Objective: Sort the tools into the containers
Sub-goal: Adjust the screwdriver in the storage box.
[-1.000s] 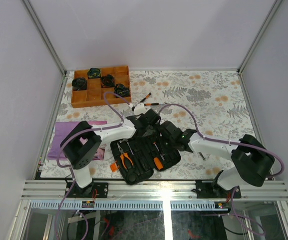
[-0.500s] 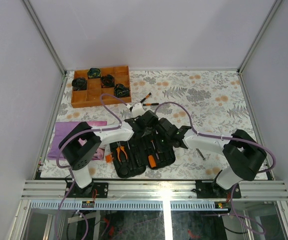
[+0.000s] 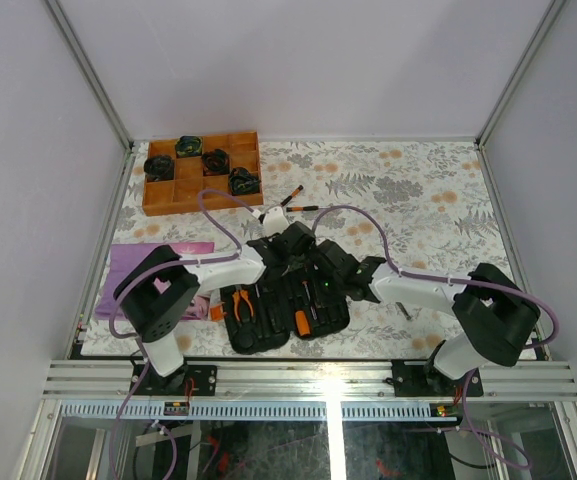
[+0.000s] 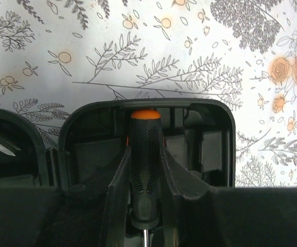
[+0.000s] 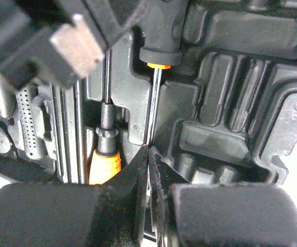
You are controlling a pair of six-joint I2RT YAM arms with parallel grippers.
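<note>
The black tool case (image 3: 340, 318) lies open at the table's near middle, with orange-handled pliers (image 3: 240, 303) and an orange-handled screwdriver (image 3: 303, 322) in its slots. My left gripper (image 4: 145, 154) is shut on the black, orange-capped handle of a screwdriver (image 4: 145, 170) over the case's moulded half (image 4: 210, 134). My right gripper (image 5: 148, 152) is pinched on that screwdriver's thin steel shaft (image 5: 154, 108), just above the slots (image 5: 230, 92). Another orange handle (image 5: 104, 164) sits to its left. Two small screwdrivers (image 3: 296, 202) lie on the cloth behind the case.
A brown wooden compartment tray (image 3: 158, 195) with dark items stands at the back left. A purple cloth (image 3: 128, 270) lies at the left edge. A small dark piece (image 3: 404, 310) rests on the table to the right of the case.
The right arm has reached further left over the case, and the case has slid a little to the left. Both grippers have stayed on the screwdriver.
</note>
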